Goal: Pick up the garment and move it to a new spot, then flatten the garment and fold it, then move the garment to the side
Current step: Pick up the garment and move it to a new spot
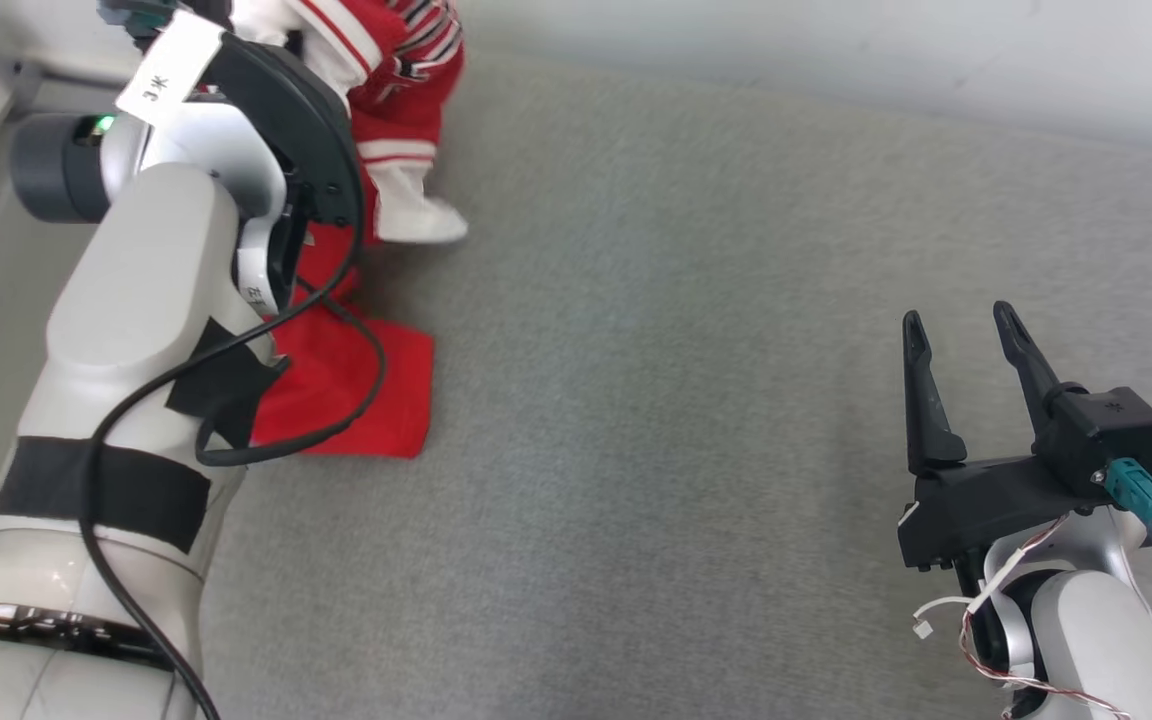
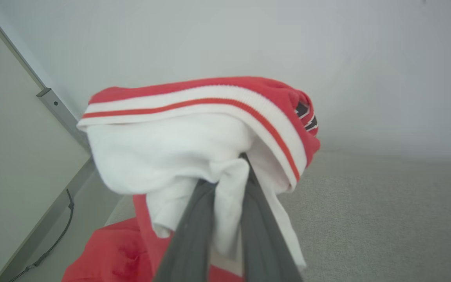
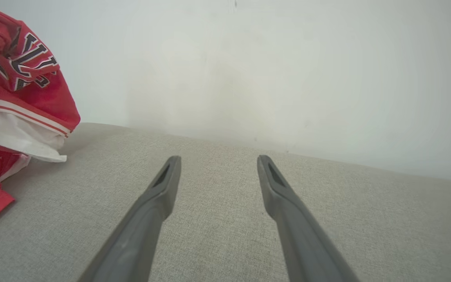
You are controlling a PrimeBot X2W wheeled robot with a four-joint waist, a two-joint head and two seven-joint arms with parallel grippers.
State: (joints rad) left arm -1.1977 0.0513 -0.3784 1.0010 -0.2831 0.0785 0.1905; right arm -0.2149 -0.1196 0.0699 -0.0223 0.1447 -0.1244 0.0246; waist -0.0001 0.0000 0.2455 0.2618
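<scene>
The left pincer (image 2: 225,172) is clamped on a white fold of the red and white jersey (image 1: 396,90), which hangs bunched from it at the far left of the grey fabric surface (image 1: 686,400). The jersey's red lower end lies on the surface beside the left arm. The right pincer (image 1: 958,320) hovers well apart, over bare fabric, its fingers spread wide with nothing between them.

My head camera looks steeply down on the grey surface (image 1: 686,450). My left wrist camera sits tight against the garment (image 2: 163,149). The right one skims low toward the wall (image 3: 288,78), sharing that garment at its left edge.
</scene>
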